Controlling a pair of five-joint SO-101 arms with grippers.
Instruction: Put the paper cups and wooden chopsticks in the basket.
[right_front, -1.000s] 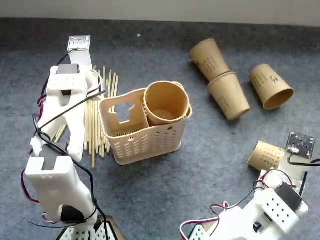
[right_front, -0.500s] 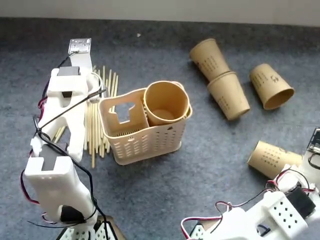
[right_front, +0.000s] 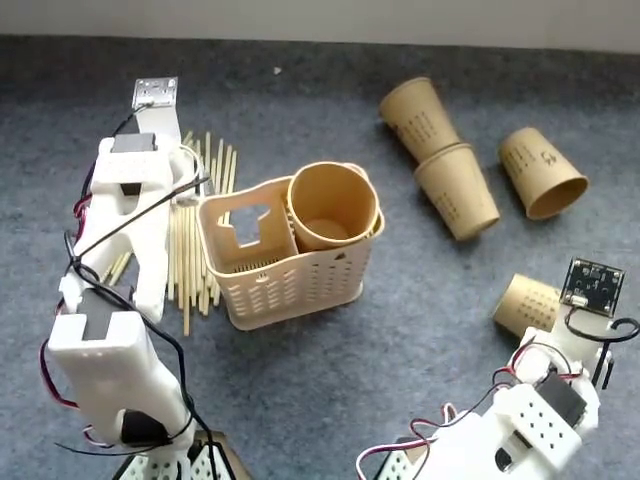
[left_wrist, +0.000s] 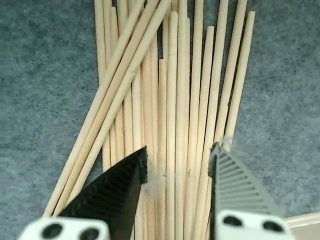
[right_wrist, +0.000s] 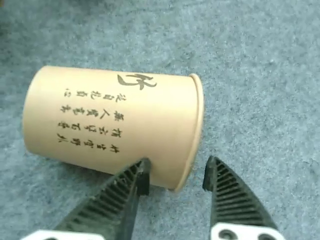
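A cream plastic basket stands on the grey carpet with one paper cup upright inside it. Wooden chopsticks lie in a loose bundle just left of the basket. My left gripper hovers open over the chopsticks, its tips spanning the middle sticks. Another paper cup lies on its side at the lower right. My right gripper is open, with the rim of that cup between its fingertips.
Three more paper cups lie on their sides at the back right: one nested against a second, and a third farther right. Bare carpet lies between the basket and the right arm.
The right arm swung out to the right and came back over the lying cup, which shifted slightly. The left arm dipped a little lower over the chopsticks.
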